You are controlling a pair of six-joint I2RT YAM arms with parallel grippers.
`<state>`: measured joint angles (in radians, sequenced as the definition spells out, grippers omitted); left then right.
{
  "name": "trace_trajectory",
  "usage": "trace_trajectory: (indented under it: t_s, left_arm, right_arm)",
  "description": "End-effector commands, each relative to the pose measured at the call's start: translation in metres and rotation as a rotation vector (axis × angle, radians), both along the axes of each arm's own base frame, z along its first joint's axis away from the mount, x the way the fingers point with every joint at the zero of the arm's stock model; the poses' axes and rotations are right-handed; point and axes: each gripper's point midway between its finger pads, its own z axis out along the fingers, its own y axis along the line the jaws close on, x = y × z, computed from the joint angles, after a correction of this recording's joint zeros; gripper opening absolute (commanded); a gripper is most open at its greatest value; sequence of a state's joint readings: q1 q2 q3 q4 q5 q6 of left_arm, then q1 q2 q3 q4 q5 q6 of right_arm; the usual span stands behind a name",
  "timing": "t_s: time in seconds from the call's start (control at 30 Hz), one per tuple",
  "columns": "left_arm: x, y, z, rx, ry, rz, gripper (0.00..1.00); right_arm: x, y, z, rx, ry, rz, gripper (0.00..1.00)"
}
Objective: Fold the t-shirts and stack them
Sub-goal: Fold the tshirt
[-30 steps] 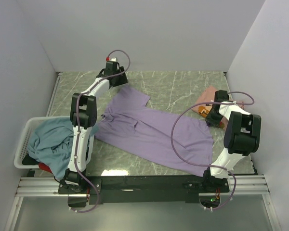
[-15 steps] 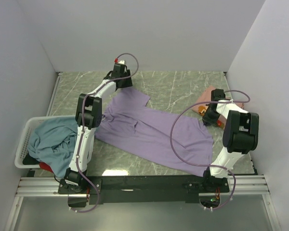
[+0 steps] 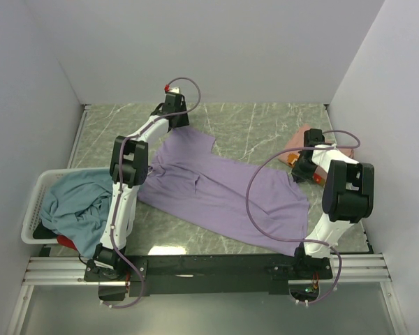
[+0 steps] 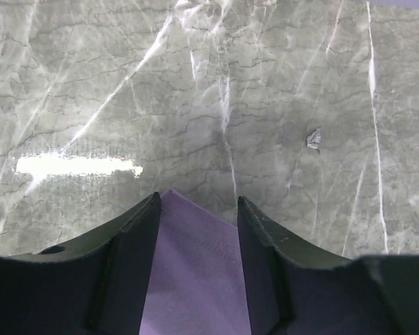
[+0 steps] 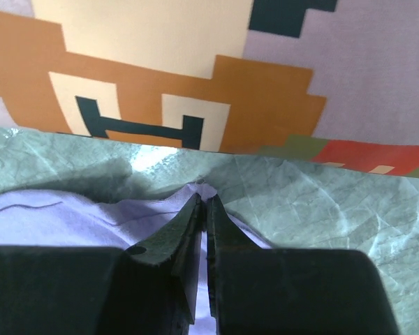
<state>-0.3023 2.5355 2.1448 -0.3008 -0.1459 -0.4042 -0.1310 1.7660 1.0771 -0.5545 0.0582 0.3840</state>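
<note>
A lavender-purple t-shirt [image 3: 223,192] lies spread across the middle of the table. My left gripper [image 3: 178,122] is open at its far corner; in the left wrist view [image 4: 197,201] the cloth tip [image 4: 194,279] lies between the parted jaws. My right gripper [image 3: 302,169] is shut on the shirt's right edge, and a small peak of cloth [image 5: 160,209] rises at the closed tips [image 5: 204,199]. A salmon-pink shirt [image 3: 306,141] lies folded just beyond it; its blocky print [image 5: 160,77] fills the top of the right wrist view. A teal-blue shirt [image 3: 73,199] is heaped in the basket, with a red one [image 3: 65,243] under it.
A white slatted basket [image 3: 35,209] stands at the left edge of the table. Grey walls enclose the left, back and right sides. The marble tabletop [image 3: 265,122] shows bare beyond the purple shirt, with a small scrap [image 4: 313,138] on it.
My left gripper has lowered slightly at the shirt's far corner. My right gripper has shifted slightly left and away. The shirt has hardly moved.
</note>
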Motion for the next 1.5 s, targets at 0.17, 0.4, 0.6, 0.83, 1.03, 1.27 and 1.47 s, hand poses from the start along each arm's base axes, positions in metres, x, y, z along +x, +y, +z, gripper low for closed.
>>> trace_trajectory:
  t_s: [0.17, 0.4, 0.6, 0.83, 1.03, 1.27, 1.47]
  left_arm:
    - [-0.003, -0.001, -0.007, 0.037, 0.013, 0.008, 0.58]
    - [0.004, 0.001, 0.02, 0.018, -0.077, 0.044, 0.59]
    - [0.008, 0.005, 0.039, 0.024, -0.123, 0.062, 0.58]
    - [0.005, 0.009, 0.045, 0.031, -0.138, 0.075, 0.59]
    - [0.005, 0.005, 0.033, 0.038, -0.117, 0.044, 0.59]
    - [0.001, -0.003, 0.012, 0.023, -0.066, 0.001, 0.57]
    - [-0.004, -0.004, -0.001, 0.024, -0.037, -0.017, 0.53]
  right_arm:
    - [-0.017, 0.013, -0.014, 0.031, 0.084, 0.031, 0.09]
    - [-0.019, 0.015, -0.017, 0.036, 0.093, 0.038, 0.09]
    - [-0.02, 0.016, -0.021, 0.042, 0.108, 0.044, 0.09]
    - [-0.021, 0.018, -0.023, 0.048, 0.115, 0.05, 0.09]
    - [-0.019, 0.02, -0.023, 0.052, 0.117, 0.054, 0.09]
    - [-0.02, 0.019, -0.024, 0.051, 0.124, 0.055, 0.09]
    - [-0.02, 0.019, -0.023, 0.048, 0.126, 0.056, 0.09]
